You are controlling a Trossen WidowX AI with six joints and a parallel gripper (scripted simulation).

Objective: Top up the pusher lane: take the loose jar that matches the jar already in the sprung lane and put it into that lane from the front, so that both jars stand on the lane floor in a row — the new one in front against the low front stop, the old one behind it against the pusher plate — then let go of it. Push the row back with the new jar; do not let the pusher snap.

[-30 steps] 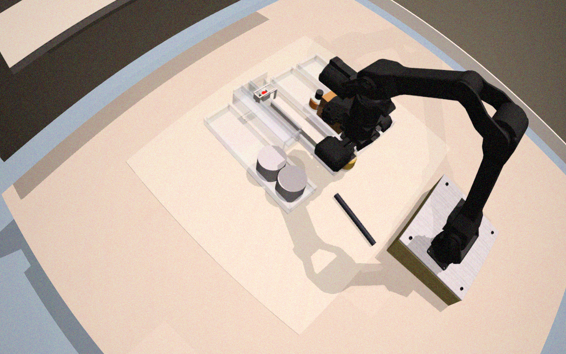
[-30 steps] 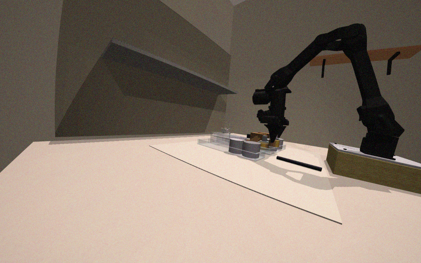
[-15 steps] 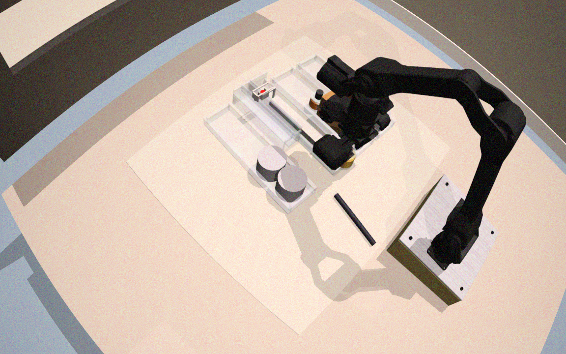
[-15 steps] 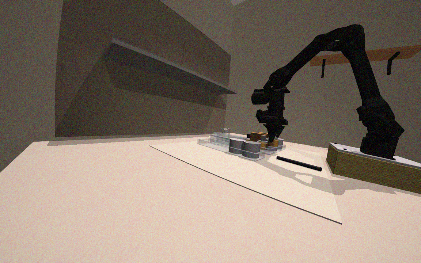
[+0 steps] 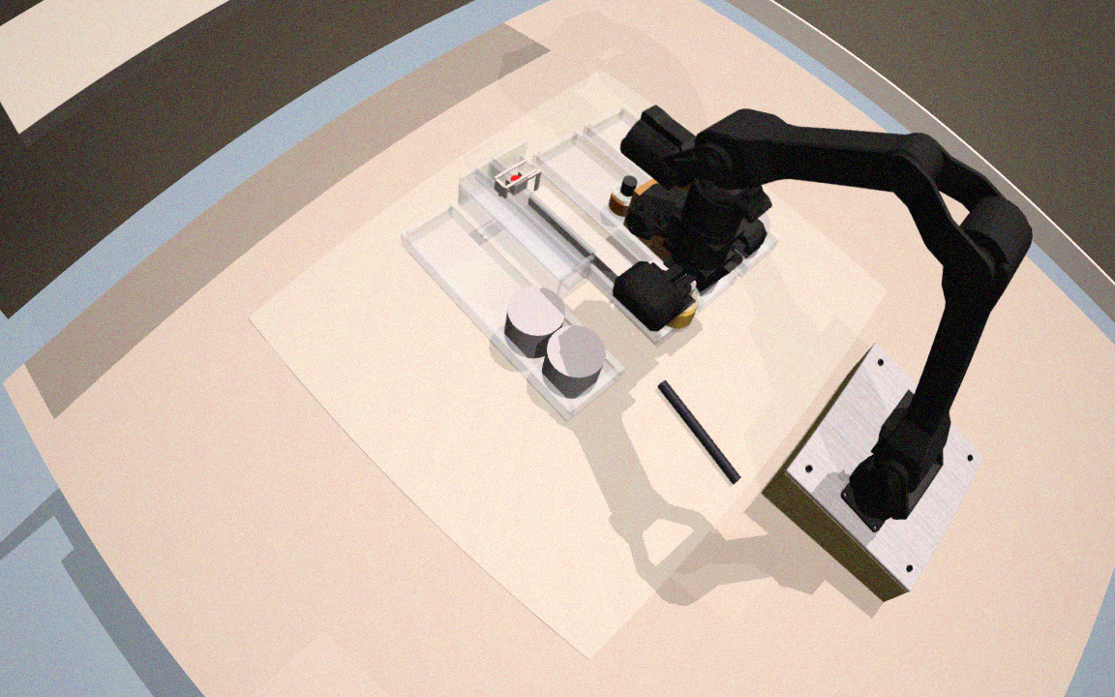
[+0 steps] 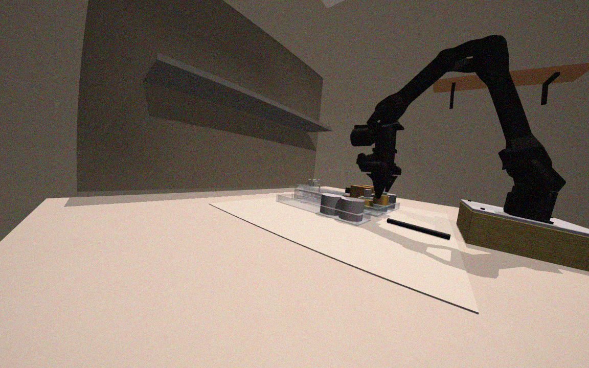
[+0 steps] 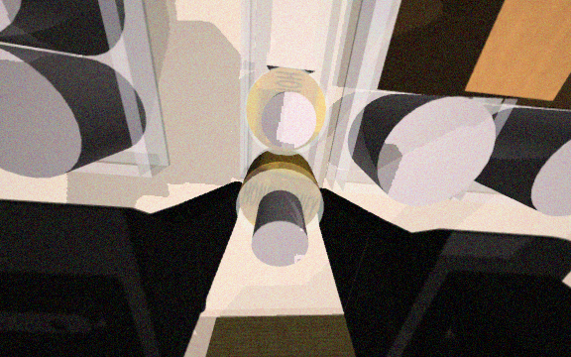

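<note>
"Nearest the arm's base?"
"A black rod [image 5: 700, 431] [image 6: 417, 228], lying loose."
"Gripper [image 5: 689, 282] [image 6: 383, 193] [image 7: 280, 192]?"
"Part-open; the new jar [image 5: 682, 317] [image 6: 384, 200] [image 7: 280, 210] is gripped upright at the lane's front. Floor contact cannot be told."
"Beyond?"
"The old jar [image 7: 286, 111] is seen in the lane, directly behind. Farther back, a red-marked fitting [image 5: 516, 178] is noted."

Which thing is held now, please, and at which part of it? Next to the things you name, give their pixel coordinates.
The yellow jar with the grey knob [image 7: 280, 218], nearer the arm's base; the fingers hold it from two sides, at its wide round body, below the knob.
</note>
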